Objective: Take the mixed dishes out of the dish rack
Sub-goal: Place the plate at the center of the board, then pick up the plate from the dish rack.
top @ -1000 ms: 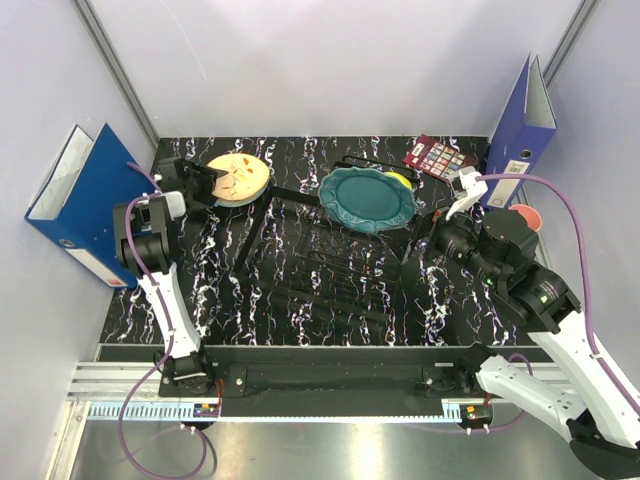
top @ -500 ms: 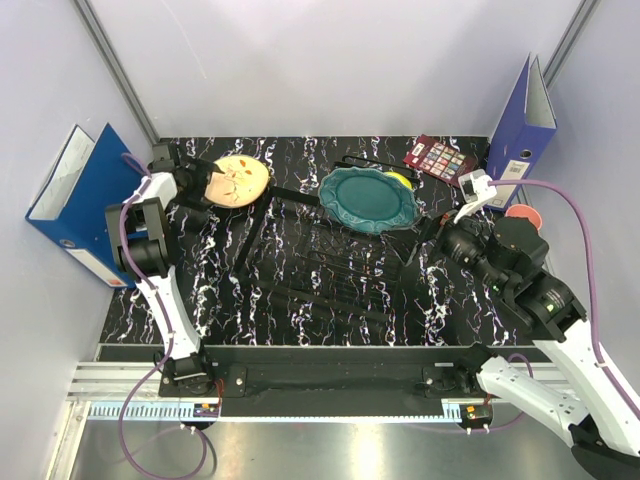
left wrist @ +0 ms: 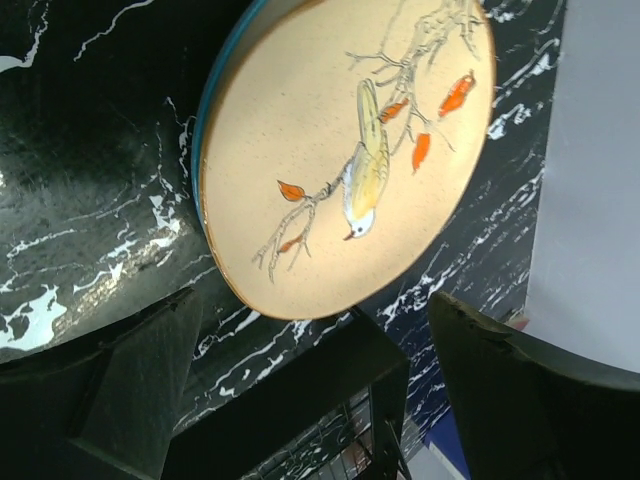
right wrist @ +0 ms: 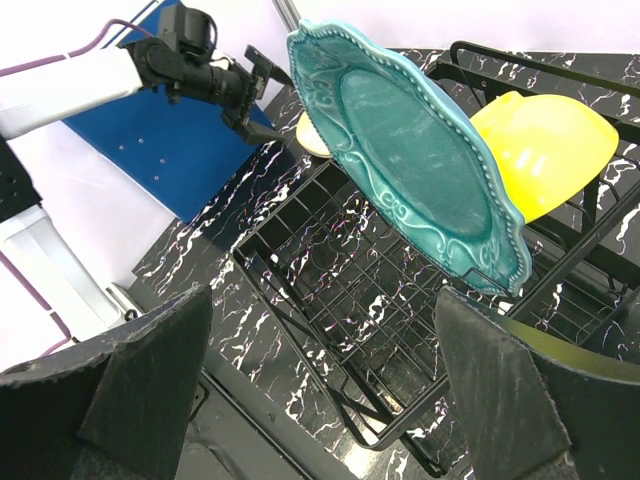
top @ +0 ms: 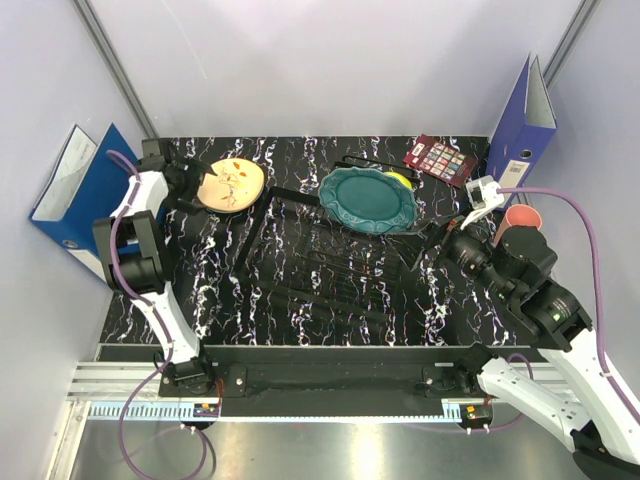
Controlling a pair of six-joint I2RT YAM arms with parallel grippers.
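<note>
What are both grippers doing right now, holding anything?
Left gripper: open, empty; the cream floral plate sits just ahead of it.
Right gripper: open, empty, facing the teal scalloped plate in the dish rack.

The teal scalloped plate (right wrist: 420, 150) is glazed glossy, the cream floral plate (left wrist: 340, 150) finished smooth and speckled, the dish rack (right wrist: 340, 290) made of thin black wire.

Showing cream floral plate (top: 232, 184) on the counter (top: 200, 285), just beside the left end effector (top: 190, 184) and left of the dish rack (top: 320, 262); showing teal scalloped plate (top: 368, 200) leaning in the rack.
</note>
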